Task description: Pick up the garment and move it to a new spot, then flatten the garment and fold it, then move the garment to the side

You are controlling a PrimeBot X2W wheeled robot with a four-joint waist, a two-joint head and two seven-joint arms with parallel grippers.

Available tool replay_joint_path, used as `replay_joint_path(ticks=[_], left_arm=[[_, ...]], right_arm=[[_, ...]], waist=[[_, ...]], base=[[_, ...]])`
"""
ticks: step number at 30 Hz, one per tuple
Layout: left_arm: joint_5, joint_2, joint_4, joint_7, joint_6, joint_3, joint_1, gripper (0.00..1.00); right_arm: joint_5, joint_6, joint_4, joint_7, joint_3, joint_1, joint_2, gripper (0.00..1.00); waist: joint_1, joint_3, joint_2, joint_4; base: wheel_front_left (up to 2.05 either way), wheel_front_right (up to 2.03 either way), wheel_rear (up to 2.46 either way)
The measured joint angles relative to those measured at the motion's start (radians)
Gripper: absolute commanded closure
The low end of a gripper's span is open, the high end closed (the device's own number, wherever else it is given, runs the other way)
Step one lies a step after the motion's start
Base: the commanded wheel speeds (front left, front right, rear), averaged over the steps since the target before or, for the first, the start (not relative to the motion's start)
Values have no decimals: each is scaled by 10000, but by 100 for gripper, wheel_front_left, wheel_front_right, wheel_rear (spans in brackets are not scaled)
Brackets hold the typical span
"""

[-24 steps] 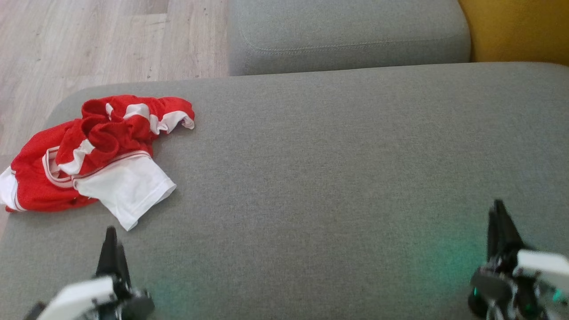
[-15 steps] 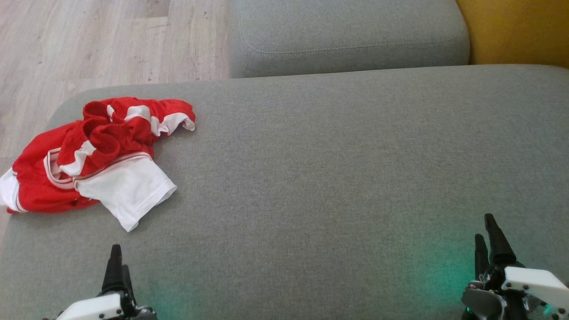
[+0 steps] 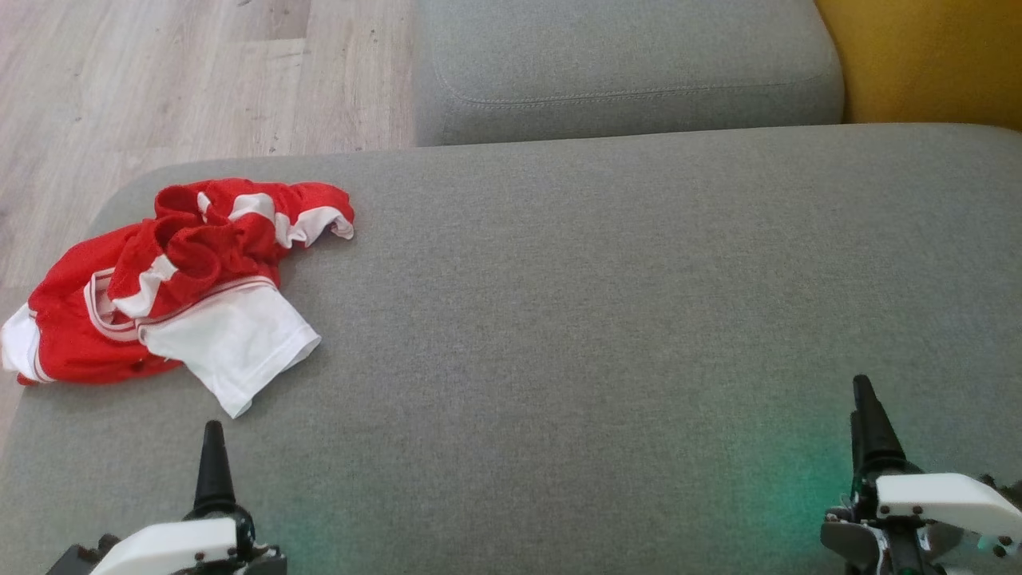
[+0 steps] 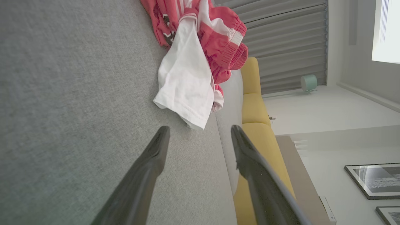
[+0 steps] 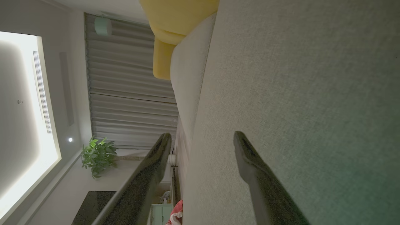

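Red-and-white thin-cloth garment (image 3: 176, 287): crumpled in a soft heap w/ striped trim; found at left end of seat, near its edge; one white sleeve laid flat toward robot
Grey woven-fabric sofa seat (image 3: 599, 303): broad, flat, rounded corners, fine rough weave; seamed grey back cushion (image 3: 623, 72) behind
L gripper (image 4: 200, 129): long dark tapered fingers spread wide, nothing held or touched; tips near sleeve hem, apart from it
R gripper (image 5: 202, 135): fingers spread wide, empty; over bare fabric, well apart from garment
Arms: both seen low at seat's near edge, white wrist housings, fingers pointed fwd across seat
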Motion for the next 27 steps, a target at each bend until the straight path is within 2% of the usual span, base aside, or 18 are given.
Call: replay_joint_path(ticks=[14, 27], left_arm=[[2021, 2, -564, -351, 15, -324, 115, 0], [3699, 4, -654, -740, 368, -410, 187, 0]], right_arm=[[-1971, 2, -163, -395, 514, 8, 2, 0], [-3440, 2, -104, -719, 794, 31, 4, 0]], waist=[[0, -128, 0, 16], [0, -298, 0, 55]], base=[[0, 0, 0], [0, 0, 0]])
